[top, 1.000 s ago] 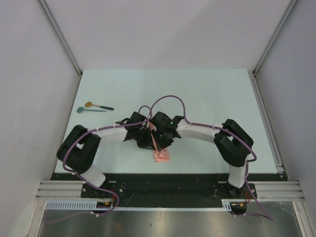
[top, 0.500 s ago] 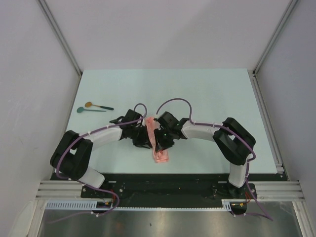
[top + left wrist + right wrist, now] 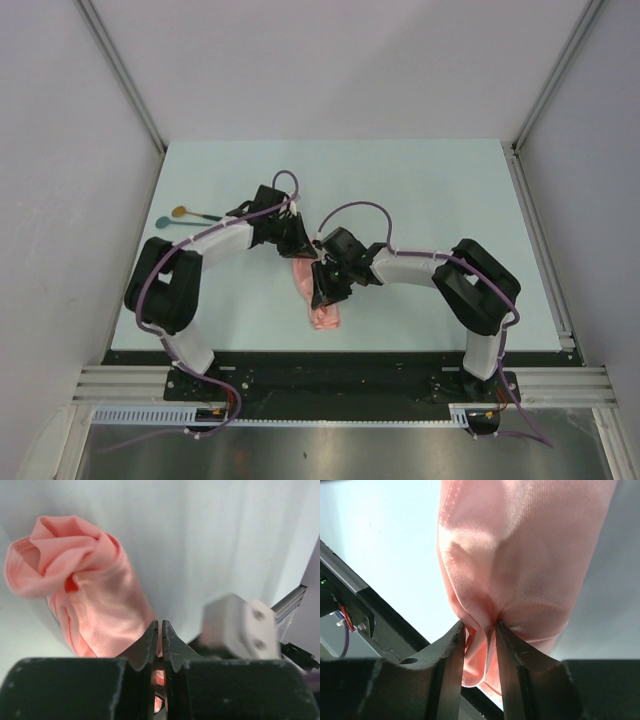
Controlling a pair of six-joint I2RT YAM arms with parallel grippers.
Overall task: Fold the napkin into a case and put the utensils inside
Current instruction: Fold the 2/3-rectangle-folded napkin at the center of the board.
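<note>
Napkin (image 3: 324, 317), bunched, partly hidden under the arms, left jaws shut and empty above it, right jaws partly open around a fold

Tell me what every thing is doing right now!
napkin: bunched up, not a case yet, a fold of it between the right fingers.
left fingers: shut on nothing, above the napkin.
right fingers: partly open around a fold of the napkin.
golden-brown spoon: lying on the table, untouched.
teal-green spoon: lying beside it, untouched.
</note>
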